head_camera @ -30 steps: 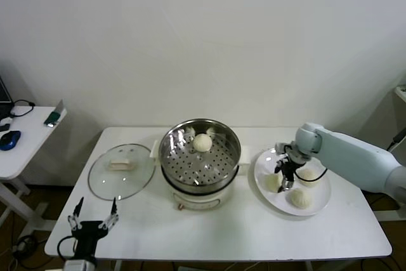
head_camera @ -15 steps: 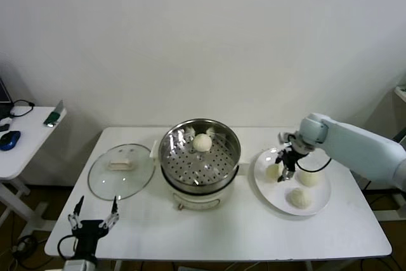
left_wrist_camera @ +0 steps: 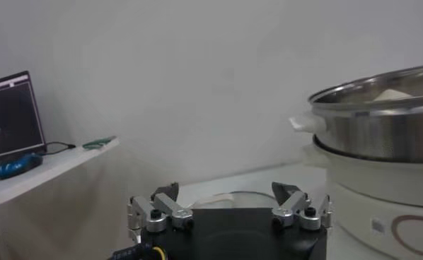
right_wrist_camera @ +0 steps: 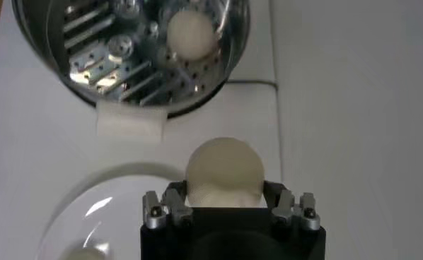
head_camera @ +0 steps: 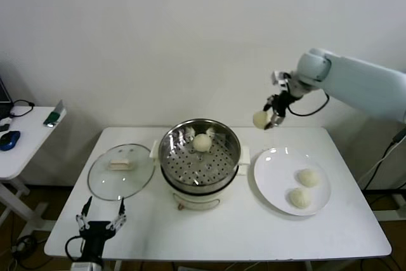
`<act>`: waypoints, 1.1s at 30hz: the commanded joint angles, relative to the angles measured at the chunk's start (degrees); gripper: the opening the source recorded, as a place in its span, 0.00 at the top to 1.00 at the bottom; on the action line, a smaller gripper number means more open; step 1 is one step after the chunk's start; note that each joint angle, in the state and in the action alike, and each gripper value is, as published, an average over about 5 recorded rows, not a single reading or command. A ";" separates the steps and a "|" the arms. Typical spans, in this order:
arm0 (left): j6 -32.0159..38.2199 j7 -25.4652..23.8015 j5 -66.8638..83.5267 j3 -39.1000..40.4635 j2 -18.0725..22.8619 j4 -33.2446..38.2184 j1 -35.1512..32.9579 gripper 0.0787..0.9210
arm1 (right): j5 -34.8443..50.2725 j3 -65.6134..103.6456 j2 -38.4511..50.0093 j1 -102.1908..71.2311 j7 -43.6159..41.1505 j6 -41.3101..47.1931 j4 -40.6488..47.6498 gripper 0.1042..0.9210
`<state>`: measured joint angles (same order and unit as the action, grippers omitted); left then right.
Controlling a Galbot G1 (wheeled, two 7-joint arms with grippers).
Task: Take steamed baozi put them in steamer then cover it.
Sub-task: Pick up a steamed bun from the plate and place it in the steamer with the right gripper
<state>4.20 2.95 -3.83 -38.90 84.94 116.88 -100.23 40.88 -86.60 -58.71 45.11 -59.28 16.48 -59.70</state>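
My right gripper [head_camera: 271,116] [right_wrist_camera: 224,194] is shut on a cream-white baozi [head_camera: 260,119] [right_wrist_camera: 224,170], held in the air above the gap between the steamer [head_camera: 219,167] and the white plate [head_camera: 271,177]. One baozi [head_camera: 202,142] [right_wrist_camera: 189,33] lies on the steamer's perforated tray at the back. Two more baozi [head_camera: 309,178] [head_camera: 299,198] rest on the plate. The glass cover [head_camera: 120,171] with its white handle lies flat on the table left of the steamer. My left gripper [head_camera: 101,215] [left_wrist_camera: 227,200] stands open and empty near the table's front left edge.
A side table [head_camera: 22,144] with a blue mouse [head_camera: 9,139] stands at the far left. The steamer's steel wall [left_wrist_camera: 381,127] rises close beside my left gripper. The white wall lies behind the table.
My right gripper has lifted a baozi off the plate and carried it up and toward the steamer. Two baozi are left on the plate. The left gripper has edged slightly right.
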 commanded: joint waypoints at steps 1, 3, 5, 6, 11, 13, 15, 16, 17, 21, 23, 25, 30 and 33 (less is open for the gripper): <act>0.04 -0.13 0.37 0.76 -0.18 1.45 -1.34 0.12 | 10.35 -2.44 -13.16 7.69 3.59 4.18 -2.10 0.28; -0.04 -0.16 0.51 0.79 -0.31 2.18 -1.62 0.12 | 10.91 -1.70 -15.41 6.26 4.92 5.06 -2.61 0.28; -0.08 -0.13 0.34 0.73 -0.32 2.36 -1.46 0.12 | 10.97 -1.29 -17.53 4.60 6.03 5.64 -3.00 0.28; -0.16 -0.13 0.28 0.73 -0.30 2.46 -1.39 0.12 | 10.91 -1.17 -18.49 3.77 6.47 5.84 -3.14 0.28; -0.62 -0.43 0.46 1.51 -1.09 3.52 -2.22 0.12 | 10.73 -1.25 -22.36 0.03 8.09 6.57 -3.05 0.28; -0.59 -0.57 0.27 1.68 -1.28 3.79 -2.38 0.12 | 10.58 -1.55 -23.38 -1.34 8.58 6.75 -2.97 0.28; -0.60 -0.63 0.12 1.68 -1.23 3.91 -2.30 0.12 | 10.41 -1.89 -24.04 -2.50 8.92 6.86 -3.04 0.28; -0.59 -0.63 0.07 1.66 -1.25 3.92 -2.26 0.12 | 10.31 -2.05 -24.34 -3.14 9.11 6.90 -3.06 0.28; -0.58 -0.63 0.03 1.65 -1.29 3.93 -2.24 0.12 | 10.24 -2.17 -24.56 -3.70 9.27 6.96 -3.07 0.28; -0.39 -0.57 -0.05 1.43 -1.39 3.86 -2.15 0.12 | 9.30 -2.97 -25.56 -6.18 9.49 6.98 -2.24 0.28; -0.31 -0.51 -0.04 1.34 -1.34 3.70 -2.14 0.12 | 8.66 -3.33 -26.02 -7.42 9.49 6.92 -1.62 0.28; -0.24 -0.47 -0.01 1.31 -1.30 3.52 -2.23 0.12 | 8.30 -3.65 -26.26 -8.45 9.49 6.87 -1.28 0.28; -0.06 -0.51 0.18 0.86 -1.32 3.01 -2.53 0.12 | 7.28 -4.42 -26.57 -10.64 9.40 6.64 -0.51 0.28; 0.00 -0.50 0.32 0.55 -1.35 2.68 -2.57 0.12 | 6.86 -4.33 -26.77 -11.64 9.36 6.58 0.11 0.28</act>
<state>4.19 2.51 -3.53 -38.27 83.77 119.64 -102.62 48.42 -90.18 -83.44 37.49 -50.52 22.77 -60.51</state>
